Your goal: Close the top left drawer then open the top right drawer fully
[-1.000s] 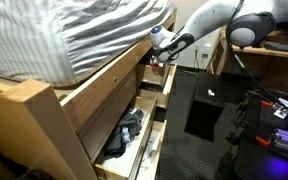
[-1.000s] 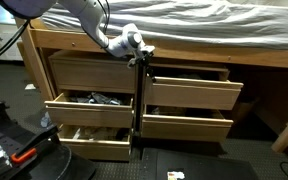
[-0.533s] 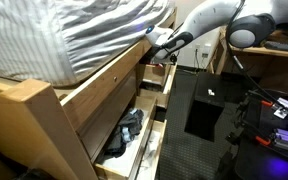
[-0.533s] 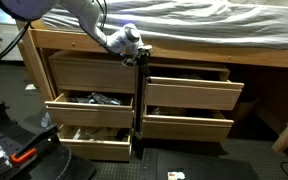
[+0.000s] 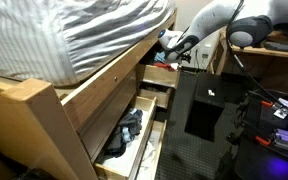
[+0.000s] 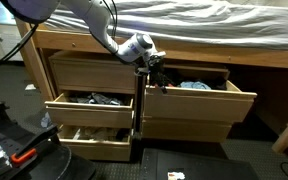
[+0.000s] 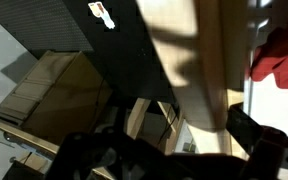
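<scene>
Wooden top right drawer (image 6: 199,102) stands pulled out, centre frame; my fingers (image 6: 156,70) are at its upper left corner, and they are wide open.

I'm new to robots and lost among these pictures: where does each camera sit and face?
In an exterior view: beside the bed, looking along the drawer fronts; arm and gripper show.
In an exterior view: before the bed, facing the drawers squarely; arm and gripper show.
Wrist view: on the wrist, looking past its dark fingers at wood.
Both exterior views share the gripper at the open top right drawer.
</scene>
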`<state>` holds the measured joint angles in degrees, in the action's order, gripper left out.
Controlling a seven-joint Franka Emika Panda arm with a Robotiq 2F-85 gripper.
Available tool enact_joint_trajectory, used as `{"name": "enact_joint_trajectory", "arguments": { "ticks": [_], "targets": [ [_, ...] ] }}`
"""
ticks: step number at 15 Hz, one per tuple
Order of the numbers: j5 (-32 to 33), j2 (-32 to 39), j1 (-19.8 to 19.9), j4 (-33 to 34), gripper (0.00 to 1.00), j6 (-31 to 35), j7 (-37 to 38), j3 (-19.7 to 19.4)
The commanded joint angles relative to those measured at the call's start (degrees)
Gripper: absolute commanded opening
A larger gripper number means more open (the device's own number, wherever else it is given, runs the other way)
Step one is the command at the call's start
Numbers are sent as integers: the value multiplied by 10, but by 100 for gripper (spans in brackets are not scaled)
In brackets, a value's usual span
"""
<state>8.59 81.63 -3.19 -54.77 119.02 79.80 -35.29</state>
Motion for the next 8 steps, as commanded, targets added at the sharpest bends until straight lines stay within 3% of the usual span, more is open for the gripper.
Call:
{"name": "enact_joint_trajectory", "arguments": {
  "ticks": [1,8],
  "targets": [
    [0,0,2,-10,100,4,5,-7],
    [0,0,5,-23,100,7,9,-17]
  ]
}}
